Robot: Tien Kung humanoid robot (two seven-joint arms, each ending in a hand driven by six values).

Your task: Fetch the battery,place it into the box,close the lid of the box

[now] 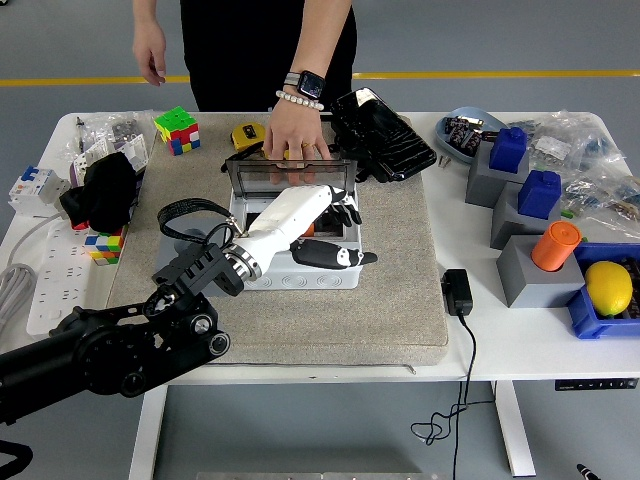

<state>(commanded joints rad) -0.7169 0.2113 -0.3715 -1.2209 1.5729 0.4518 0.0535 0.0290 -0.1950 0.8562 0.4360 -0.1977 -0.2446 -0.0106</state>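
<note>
White-shelled left hand (318,222) reaches into the open grey box (300,268) — fingers loosely spread, gripping nothing I can see; a person's hand (296,133) steadies the lid (290,172).

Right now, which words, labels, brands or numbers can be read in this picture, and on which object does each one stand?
No text can be read.
Smartwatch on the person's wrist: screen dark.
Black packet: only glare shows.
Circuit breaker: any marking is too small.
Clear bags: any print is blurred.
</note>
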